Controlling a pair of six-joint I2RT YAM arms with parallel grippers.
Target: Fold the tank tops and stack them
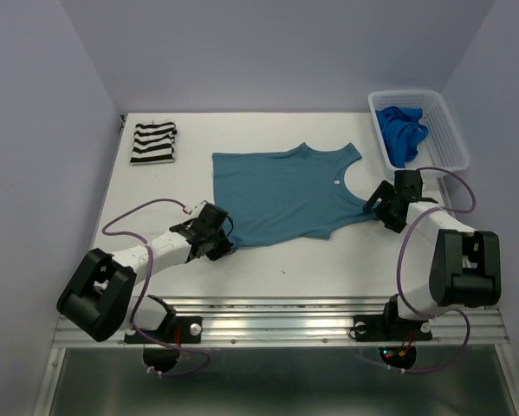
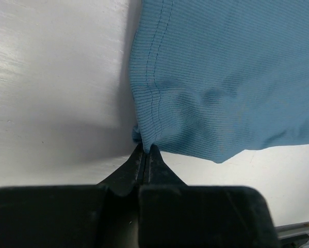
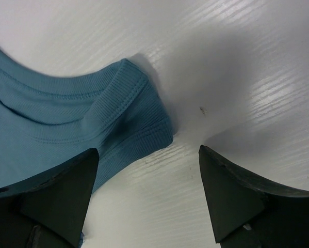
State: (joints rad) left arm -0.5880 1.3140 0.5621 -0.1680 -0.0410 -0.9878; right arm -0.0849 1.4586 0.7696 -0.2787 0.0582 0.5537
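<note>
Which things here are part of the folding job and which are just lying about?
Part of the job: teal tank top, flat; striped tank top, folded; royal blue tank top, in the white basket; left gripper, shut on the teal hem; right gripper, open by its strap.
Just lying about: white basket.

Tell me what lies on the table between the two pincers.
The teal tank top, spread flat, fills the stretch from the left pincer at its hem corner to the right pincer at its shoulder strap. The top view shows this.
</note>
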